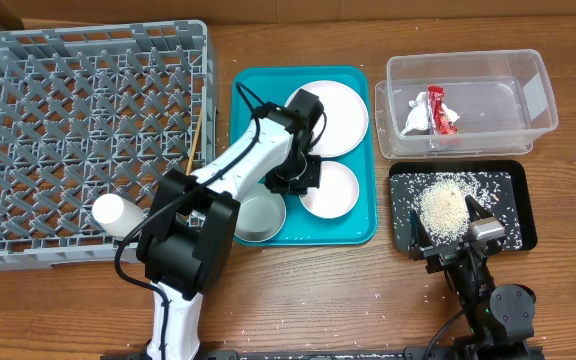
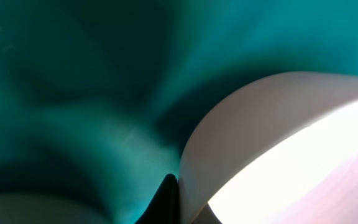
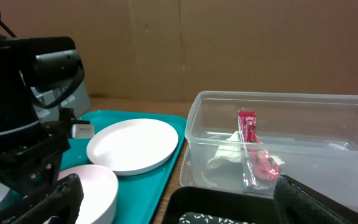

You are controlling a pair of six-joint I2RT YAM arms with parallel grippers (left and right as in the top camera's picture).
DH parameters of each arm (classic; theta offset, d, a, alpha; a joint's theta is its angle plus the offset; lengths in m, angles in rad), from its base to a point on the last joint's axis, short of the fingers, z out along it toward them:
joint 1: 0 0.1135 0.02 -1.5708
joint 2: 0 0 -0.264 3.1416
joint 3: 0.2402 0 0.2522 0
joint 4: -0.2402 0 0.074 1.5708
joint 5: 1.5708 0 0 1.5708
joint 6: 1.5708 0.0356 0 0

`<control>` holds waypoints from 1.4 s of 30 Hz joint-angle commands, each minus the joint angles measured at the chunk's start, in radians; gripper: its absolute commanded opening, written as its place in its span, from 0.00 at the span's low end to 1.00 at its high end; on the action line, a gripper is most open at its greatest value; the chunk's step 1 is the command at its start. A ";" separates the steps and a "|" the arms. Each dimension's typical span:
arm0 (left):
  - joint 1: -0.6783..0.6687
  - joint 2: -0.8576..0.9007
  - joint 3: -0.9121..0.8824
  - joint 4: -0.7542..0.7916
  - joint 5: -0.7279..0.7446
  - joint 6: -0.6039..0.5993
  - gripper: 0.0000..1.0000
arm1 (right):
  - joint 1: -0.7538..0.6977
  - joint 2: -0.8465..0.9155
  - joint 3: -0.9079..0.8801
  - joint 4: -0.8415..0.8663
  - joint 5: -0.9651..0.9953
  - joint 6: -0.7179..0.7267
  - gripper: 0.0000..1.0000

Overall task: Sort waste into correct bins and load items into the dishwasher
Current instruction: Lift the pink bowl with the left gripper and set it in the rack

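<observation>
Waste looks sorted already: the crumpled red and silver-white wrapper [image 1: 440, 112] lies inside the clear tub [image 1: 493, 100] at the far right corner of the worktop. In front of it, toward the near right edge, the black tray [image 1: 521, 195] holds a heap of white rice [image 1: 446, 207]. The right gripper [image 1: 448, 235] hovers over the near rim of this tray, its fingers spread wide and nothing between them.

Loading is, in my judgement, only partly done. The grey dish rack [image 1: 68, 130] fills the far left corner. A white cup [image 1: 111, 212] lies in its near right corner and a thin chopstick [image 1: 196, 140] leans at its right wall; I cannot tell if the second one is there. On the teal tray [image 1: 258, 90] in the middle, the large plate [image 1: 333, 115], the small white dish [image 1: 336, 192] and the bowl [image 1: 260, 218] are not yet loaded. The left gripper [image 1: 293, 178] is low at the left rim of the small dish. It is shut, though the wrist view is too close to show it clearly.
</observation>
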 commanded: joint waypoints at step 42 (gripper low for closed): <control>0.265 0.038 0.229 -0.310 -1.377 -0.166 0.16 | 0.001 -0.010 -0.010 0.005 0.005 -0.001 1.00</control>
